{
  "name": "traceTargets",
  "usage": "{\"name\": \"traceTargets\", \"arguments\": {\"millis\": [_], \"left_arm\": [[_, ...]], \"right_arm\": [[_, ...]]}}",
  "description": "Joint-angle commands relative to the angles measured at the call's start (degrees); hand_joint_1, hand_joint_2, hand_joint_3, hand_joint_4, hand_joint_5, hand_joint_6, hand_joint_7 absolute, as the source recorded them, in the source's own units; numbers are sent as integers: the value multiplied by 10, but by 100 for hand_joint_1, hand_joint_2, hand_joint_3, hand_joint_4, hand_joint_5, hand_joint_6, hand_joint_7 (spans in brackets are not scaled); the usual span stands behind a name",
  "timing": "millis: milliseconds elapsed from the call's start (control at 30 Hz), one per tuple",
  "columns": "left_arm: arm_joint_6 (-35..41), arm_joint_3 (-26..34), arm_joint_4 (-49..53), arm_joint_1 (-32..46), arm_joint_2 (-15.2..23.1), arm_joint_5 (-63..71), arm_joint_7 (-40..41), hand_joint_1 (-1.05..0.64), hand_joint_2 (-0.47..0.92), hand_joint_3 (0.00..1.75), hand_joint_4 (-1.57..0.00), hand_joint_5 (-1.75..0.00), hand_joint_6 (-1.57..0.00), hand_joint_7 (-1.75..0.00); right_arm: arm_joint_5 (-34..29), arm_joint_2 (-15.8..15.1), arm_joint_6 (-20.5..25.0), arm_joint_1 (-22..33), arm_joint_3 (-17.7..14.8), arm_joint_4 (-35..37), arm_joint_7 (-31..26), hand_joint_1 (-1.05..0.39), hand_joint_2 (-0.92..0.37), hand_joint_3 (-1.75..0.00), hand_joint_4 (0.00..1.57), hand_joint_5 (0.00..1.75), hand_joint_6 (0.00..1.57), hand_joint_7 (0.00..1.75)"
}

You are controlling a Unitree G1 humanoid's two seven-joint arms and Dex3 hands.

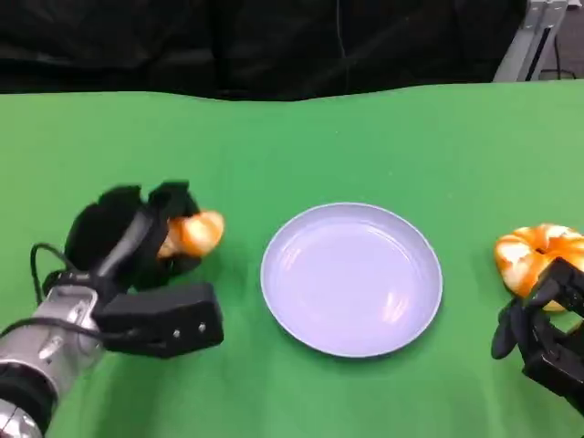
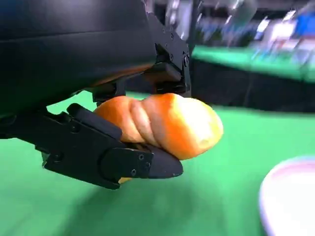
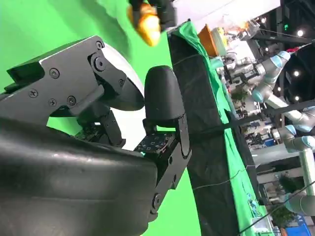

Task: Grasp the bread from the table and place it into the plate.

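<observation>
Left hand: grasping golden twisted bread roll, near desk left edge | round pale-blue plate: desk centre, bare | right hand: fingers curled, holding nothing, beside orange ring-shaped bread at right edge | green desk | no legible writing

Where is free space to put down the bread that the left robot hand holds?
The plate is bare inside. Green table is also free behind the plate, and between it and the left robot hand holding the twisted bread. It is crowded at the right edge: round bread beside the right robot hand.
</observation>
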Motion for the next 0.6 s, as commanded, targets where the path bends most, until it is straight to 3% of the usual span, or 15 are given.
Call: {"name": "traceTargets", "arguments": {"millis": [33, 433, 600], "left_arm": [[3, 9, -35, 5, 18, 0, 0, -11, 90, 45, -60, -175, -56, -170], [14, 18, -203, 16, 17, 13, -51, -13, 84, 52, -59, -175, -53, -175], [25, 23, -228, 24, 15, 18, -65, -14, 83, 52, -58, -175, -52, -175]], "right_arm": [[6, -9, 0, -1, -6, -2, 2, -10, -59, -113, 83, 175, 72, 160], [4, -9, -6, -3, -7, 2, 5, -10, -59, -113, 83, 175, 72, 159], [4, -8, -8, -3, -7, 3, 6, -10, -59, -112, 83, 175, 73, 159]]}}
